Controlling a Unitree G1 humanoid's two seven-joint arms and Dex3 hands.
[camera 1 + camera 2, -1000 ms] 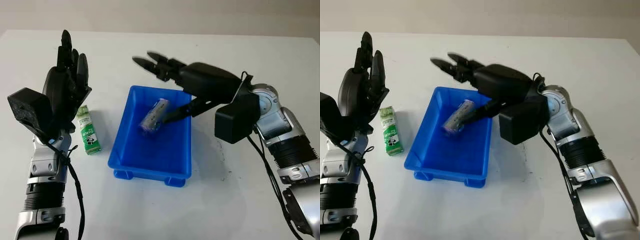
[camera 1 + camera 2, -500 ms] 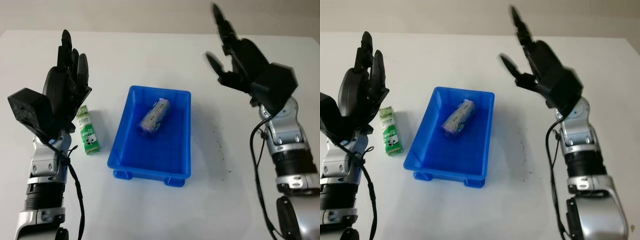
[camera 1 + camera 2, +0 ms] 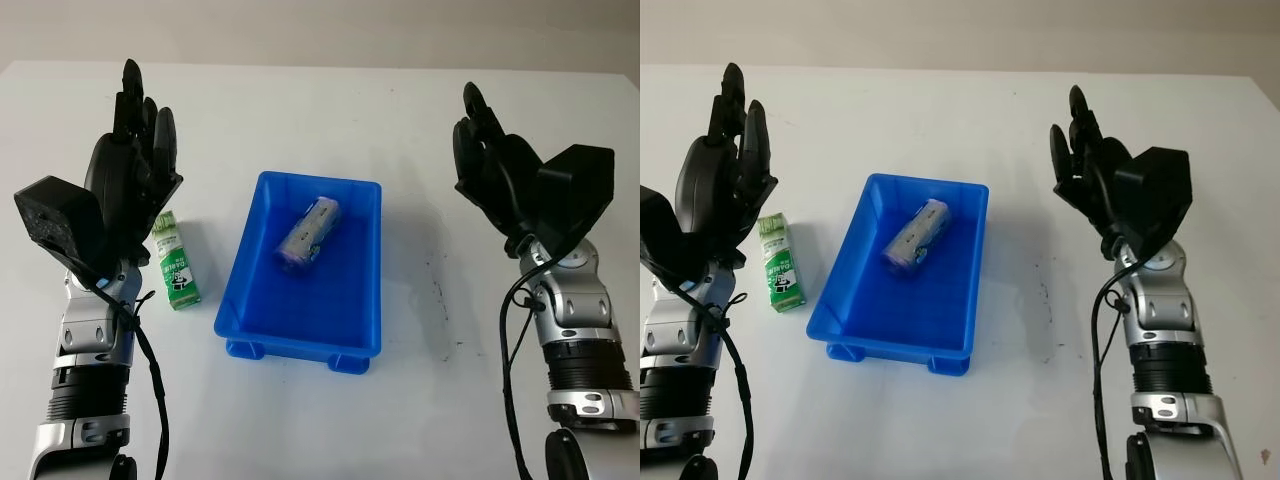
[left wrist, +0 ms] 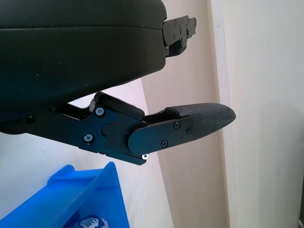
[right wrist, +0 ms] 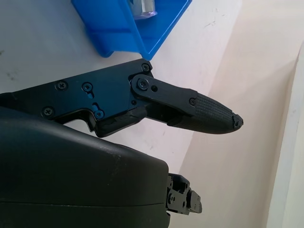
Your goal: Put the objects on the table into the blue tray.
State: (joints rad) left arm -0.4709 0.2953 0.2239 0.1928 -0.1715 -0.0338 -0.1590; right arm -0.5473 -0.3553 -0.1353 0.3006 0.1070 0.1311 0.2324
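White table carries the blue tray at centre, a silver can lying inside. Left hand and right hand are raised, open, empty — the green carton lies just beside the left one, outside the tray.

Upper end of the green carton in view just right of the left hand, print on the silver pack in the blue tray too small to read, surface cut off by the picture's bottom edge.
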